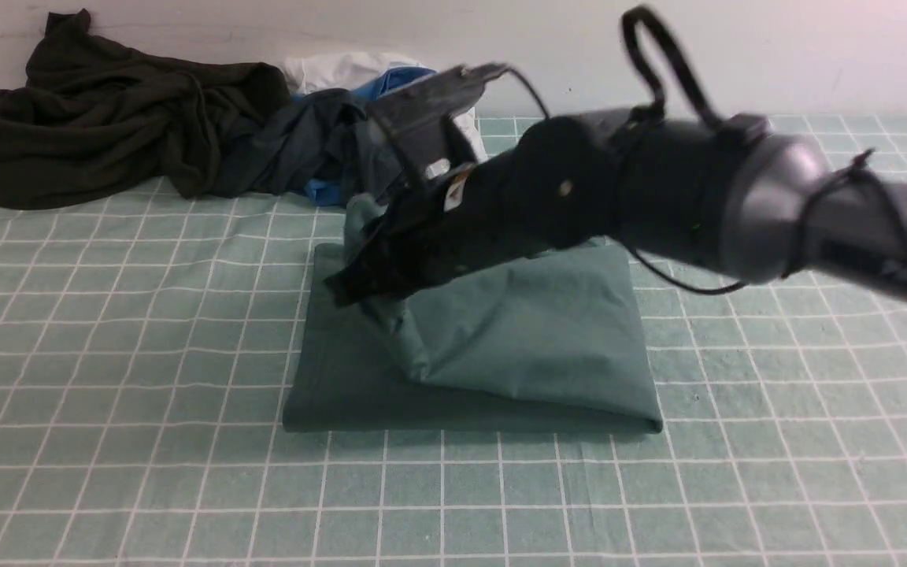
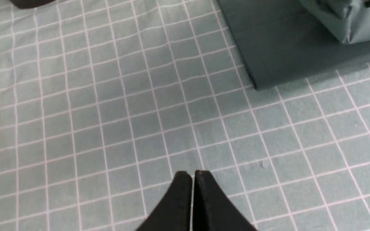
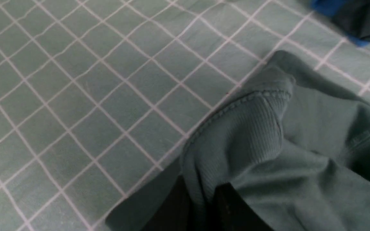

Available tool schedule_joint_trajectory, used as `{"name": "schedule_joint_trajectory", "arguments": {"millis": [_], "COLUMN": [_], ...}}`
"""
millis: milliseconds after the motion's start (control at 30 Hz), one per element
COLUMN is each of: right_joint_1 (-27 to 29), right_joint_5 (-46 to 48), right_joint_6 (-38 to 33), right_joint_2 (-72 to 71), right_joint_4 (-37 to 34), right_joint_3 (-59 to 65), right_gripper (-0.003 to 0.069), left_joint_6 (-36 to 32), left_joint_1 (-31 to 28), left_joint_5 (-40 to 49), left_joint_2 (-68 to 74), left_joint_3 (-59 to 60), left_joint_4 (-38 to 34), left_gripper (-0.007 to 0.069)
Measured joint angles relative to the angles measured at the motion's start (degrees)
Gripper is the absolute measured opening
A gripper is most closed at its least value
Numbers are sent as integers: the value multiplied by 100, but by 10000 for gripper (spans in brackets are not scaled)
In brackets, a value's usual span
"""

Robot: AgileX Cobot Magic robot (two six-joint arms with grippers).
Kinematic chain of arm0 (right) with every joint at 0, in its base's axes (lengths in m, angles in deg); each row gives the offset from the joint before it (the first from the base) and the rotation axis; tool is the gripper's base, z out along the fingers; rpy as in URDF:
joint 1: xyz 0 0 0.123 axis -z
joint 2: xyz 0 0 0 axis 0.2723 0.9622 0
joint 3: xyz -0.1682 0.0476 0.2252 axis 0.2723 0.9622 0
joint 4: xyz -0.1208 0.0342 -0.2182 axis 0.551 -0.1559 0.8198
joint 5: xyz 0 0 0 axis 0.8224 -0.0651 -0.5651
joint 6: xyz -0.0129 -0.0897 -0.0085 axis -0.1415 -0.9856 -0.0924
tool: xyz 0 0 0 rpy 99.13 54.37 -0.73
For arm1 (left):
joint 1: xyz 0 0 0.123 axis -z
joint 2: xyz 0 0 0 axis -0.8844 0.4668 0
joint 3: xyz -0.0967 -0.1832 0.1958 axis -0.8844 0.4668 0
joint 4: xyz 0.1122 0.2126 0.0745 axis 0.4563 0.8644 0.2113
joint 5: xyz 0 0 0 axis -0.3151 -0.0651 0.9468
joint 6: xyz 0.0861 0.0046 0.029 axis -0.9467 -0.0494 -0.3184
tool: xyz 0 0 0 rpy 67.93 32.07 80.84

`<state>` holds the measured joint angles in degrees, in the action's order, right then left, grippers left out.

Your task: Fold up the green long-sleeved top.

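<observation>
As seen from the front view, the green long-sleeved top [image 1: 516, 346] lies folded in a rough rectangle at the centre of the worktop [image 1: 107, 354], which is covered by a green checked cloth. The right arm [image 1: 658, 197] reaches across from the right. The right hand [image 1: 341, 290] sits over the left part of the top, where the upper layer rises in a ridge towards it. A dark olive garment [image 1: 107, 118], a charcoal-and-blue garment [image 1: 320, 150] and a white garment [image 1: 351, 71] are heaped at the far edge, apart from the top.

Left wrist view: the left hand [image 2: 193, 175] is closed, fingertips together with nothing between them. It hangs over bare checked cloth. One corner of the folded top [image 2: 268, 38] lies well apart from it.

Right wrist view: the right hand [image 3: 202, 200] pinches the top. A ribbed band [image 3: 246, 134] of the green fabric runs down between the two dark fingers [image 3: 230, 208]. The fabric around it is bunched and lifted off the checked cloth.
</observation>
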<state>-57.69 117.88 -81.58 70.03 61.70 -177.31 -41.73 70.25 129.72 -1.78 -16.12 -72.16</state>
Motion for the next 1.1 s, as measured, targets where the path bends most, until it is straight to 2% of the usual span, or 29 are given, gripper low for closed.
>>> {"name": "schedule_joint_trajectory", "arguments": {"millis": [100,233,300,333,367,467,567,667,767,867,1100], "right_joint_1": [-104,-123,-80,-72,-12,86,206,205,205,205,205], "right_joint_5": [-310,-296,72,72,532,1041,1738,2038,1968,1692,1066], "right_joint_6": [-11,-23,-28,-28,-28,-28,-188,-412,-464,-479,-242], "right_joint_2": [321,427,330,330,137,-206,-1059,-2042,-3167,-4365,-7022], "right_joint_4": [-289,-585,-608,-608,-563,-439,-170,-89,41,271,534], "right_joint_3": [0,-6,-123,-123,-244,-352,-322,109,1062,2118,4037], "right_gripper": [144,324,419,419,465,475,405,283,125,19,-11], "left_joint_6": [350,682,781,781,799,803,803,803,803,798,798], "left_joint_1": [0,0,0,0,0,0,0,0,0,0,0], "left_joint_5": [26,97,103,103,103,103,103,103,98,98,98], "left_joint_2": [-910,-1798,-2242,-2242,-2474,-2572,-2582,-2582,-2582,-2582,-2582], "left_joint_3": [673,1408,1800,1827,2025,2157,2241,2241,2241,2241,2241], "left_joint_4": [351,808,1010,1022,1055,1055,1049,1045,1031,1026,1026], "left_gripper": [-4,-4,-4,-4,-4,-4,-4,-4,-4,-4,-3]}}
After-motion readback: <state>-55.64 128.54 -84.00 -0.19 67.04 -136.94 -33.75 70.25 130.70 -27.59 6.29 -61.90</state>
